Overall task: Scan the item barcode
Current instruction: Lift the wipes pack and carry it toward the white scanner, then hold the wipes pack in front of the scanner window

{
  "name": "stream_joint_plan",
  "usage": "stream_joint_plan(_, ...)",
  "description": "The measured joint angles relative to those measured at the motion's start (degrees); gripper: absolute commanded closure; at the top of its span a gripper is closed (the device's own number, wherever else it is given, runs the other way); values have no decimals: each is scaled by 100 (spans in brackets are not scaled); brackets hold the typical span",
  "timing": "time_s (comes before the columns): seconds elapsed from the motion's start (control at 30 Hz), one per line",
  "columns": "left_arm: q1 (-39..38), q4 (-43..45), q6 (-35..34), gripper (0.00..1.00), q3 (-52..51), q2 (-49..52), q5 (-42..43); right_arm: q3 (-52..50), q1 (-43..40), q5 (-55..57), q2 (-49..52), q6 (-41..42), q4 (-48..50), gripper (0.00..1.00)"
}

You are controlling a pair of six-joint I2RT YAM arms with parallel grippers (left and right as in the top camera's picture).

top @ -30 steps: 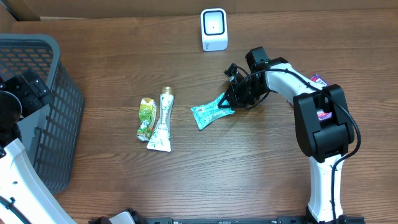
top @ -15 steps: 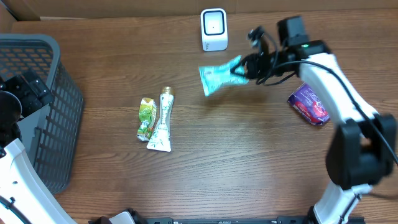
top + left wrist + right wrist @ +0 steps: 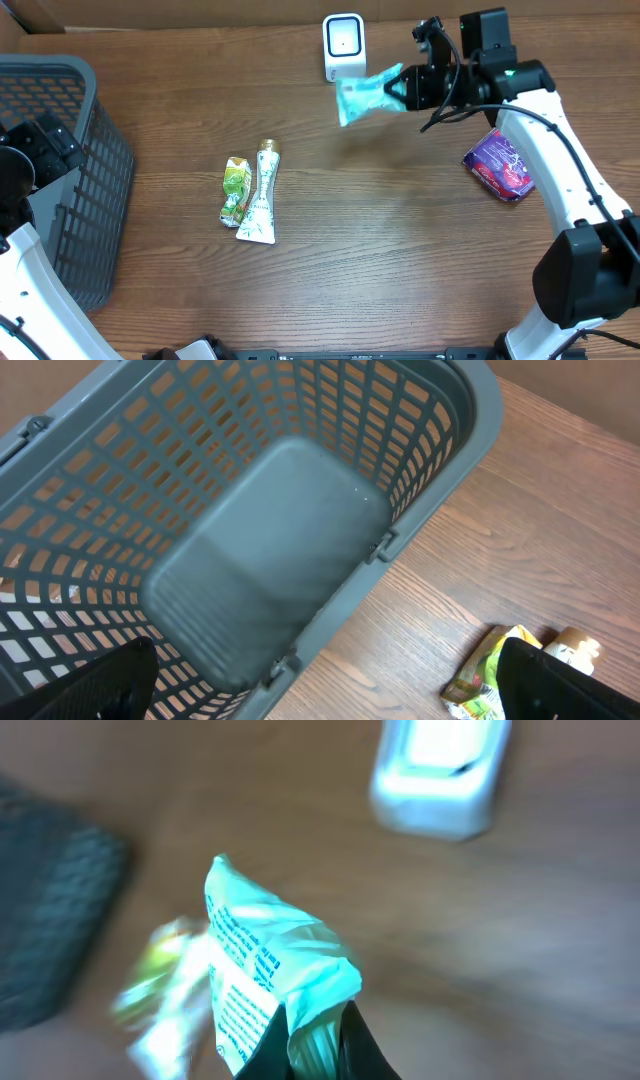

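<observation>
My right claw (image 3: 402, 88) was clenched on one end of the teal pouch (image 3: 360, 98), which looked lifted off the counter (image 3: 400, 260). Pouch's long axis ran straight out from the claw. The scanner (image 3: 344, 47) sat just beyond its free end, a bit off-axis. Right arm was reached fwd, wrist tilted approx halfway between level and straight down. Left claw (image 3: 320, 698) gaped wide w/ nothing in it, well apart over the basket (image 3: 270, 560), so right was nearer.
</observation>
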Motion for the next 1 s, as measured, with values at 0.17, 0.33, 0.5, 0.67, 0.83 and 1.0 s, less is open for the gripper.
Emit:
stream_joint_plan(0.17, 0, 0, 0, 0, 0, 2, 0, -13, 605, 2507, 15, -229, 1187, 96)
stream_joint_plan(0.33, 0, 0, 0, 0, 0, 0, 0, -15, 1163, 3810, 118, -1670, 2671, 96)
stream_joint_plan(0.5, 0, 0, 0, 0, 0, 0, 0, -11, 1298, 4286, 544, -3351, 4382, 96)
stream_joint_plan(0.67, 0, 0, 0, 0, 0, 0, -4, -11, 1303, 4776, 1268, -4647, 5840, 96)
stream_joint_plan(0.83, 0, 0, 0, 0, 0, 0, -20, -11, 1373, 4992, 1971, -5998, 6529, 96)
stream_joint_plan(1.0, 0, 0, 0, 0, 0, 0, -17, -15, 1545, 5169, 2553, -7353, 7281, 96)
